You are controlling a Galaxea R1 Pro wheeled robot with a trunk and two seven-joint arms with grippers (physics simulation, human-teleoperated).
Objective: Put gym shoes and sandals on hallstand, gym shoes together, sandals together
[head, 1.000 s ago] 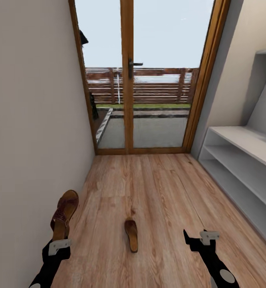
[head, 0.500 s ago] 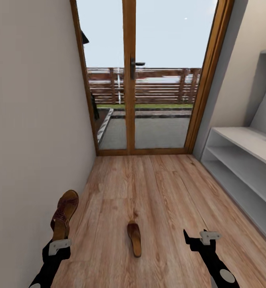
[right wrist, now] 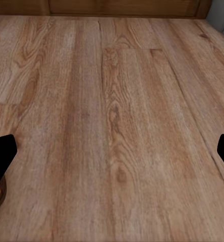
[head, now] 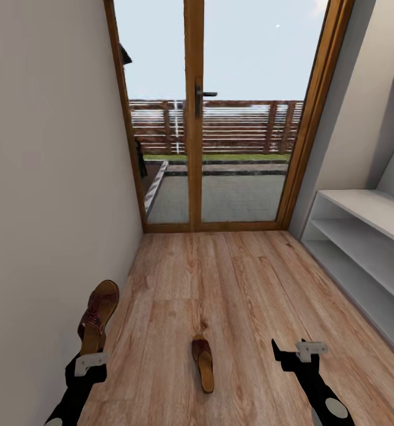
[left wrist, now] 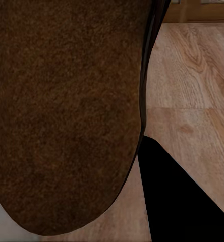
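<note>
Looking down from the head camera, the left gripper [head: 89,362] sits at about 7 o'clock, closed on one sandal [head: 97,316] that stands up from it, toe high and close to the wall [head: 49,177]. The second sandal [head: 203,362] lies flat on the corridor floor [head: 250,284] near 6 o'clock, between the two arms. The right gripper [head: 296,350], at 5 o'clock, carries nothing. The hallstand [head: 362,236] runs along 3 o'clock, well apart from both sandals. No gym shoes are in sight.

From the left wrist, the held sandal's brown sole [left wrist: 66,111] fills most of the picture, so the clamp is hard to judge; a shallow grip could let it slip when the arm swings toward the rack.

From the right wrist, the spread fingertips [right wrist: 1,156] frame bare planks [right wrist: 117,121]. Reaching for the floor sandal risks nudging it away, or scraping the fingers on the floor.
</note>
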